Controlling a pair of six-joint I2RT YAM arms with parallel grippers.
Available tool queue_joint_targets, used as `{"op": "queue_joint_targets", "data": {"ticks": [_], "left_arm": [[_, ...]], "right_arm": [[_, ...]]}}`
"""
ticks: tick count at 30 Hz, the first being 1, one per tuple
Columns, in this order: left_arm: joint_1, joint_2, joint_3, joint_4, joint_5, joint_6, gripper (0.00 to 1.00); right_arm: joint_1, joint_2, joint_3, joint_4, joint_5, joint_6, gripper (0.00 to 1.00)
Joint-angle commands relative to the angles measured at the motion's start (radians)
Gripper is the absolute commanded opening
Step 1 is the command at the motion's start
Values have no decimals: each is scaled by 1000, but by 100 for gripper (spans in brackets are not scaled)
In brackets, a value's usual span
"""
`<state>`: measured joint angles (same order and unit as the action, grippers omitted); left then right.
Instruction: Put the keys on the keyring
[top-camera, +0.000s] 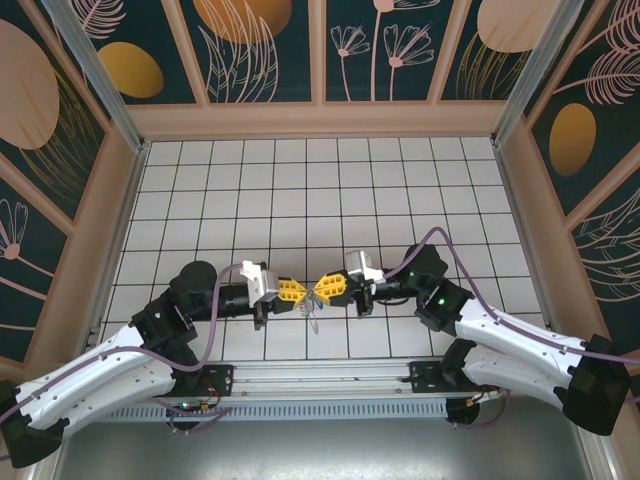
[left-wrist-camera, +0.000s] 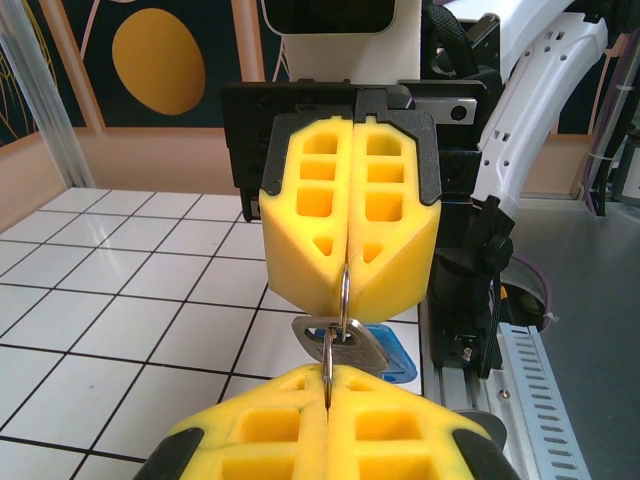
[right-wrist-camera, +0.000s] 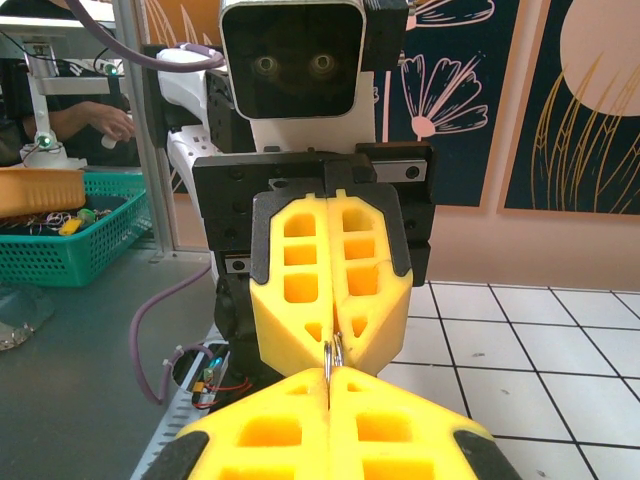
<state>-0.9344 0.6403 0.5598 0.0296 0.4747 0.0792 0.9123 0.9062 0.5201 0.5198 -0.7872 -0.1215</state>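
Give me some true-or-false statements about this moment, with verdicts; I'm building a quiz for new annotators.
1. The left gripper and right gripper are both shut on the keyring. True.
2. The key lies flat on the table, far from the ring. False: it hangs at the keyring, between the two grippers.
3. The key's head is red. False: it is blue.
4. The grippers face each other, with their tips close together. True.
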Motion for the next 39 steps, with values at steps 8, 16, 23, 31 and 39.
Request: {"op": "queue_joint_targets", "data": {"ticks": [8,16,23,31,39], "left_arm": [[3,-13,31,36,19,17,0],[3,-8,30,39,20,17,0],[2,-9,29,39,20,15,0],[3,-11,29,38,20,16,0],[3,-7,31,38,21,16,0]], "right_arm": [[-1,-37,-31,70,16,15,0],[-1,-32,-34,92,8,27,0],[-2,-33,-37,97,23,23,0],[-3,-24,-48,141,46,36,0],[-3,-11,-33,110,27,23,0]]}}
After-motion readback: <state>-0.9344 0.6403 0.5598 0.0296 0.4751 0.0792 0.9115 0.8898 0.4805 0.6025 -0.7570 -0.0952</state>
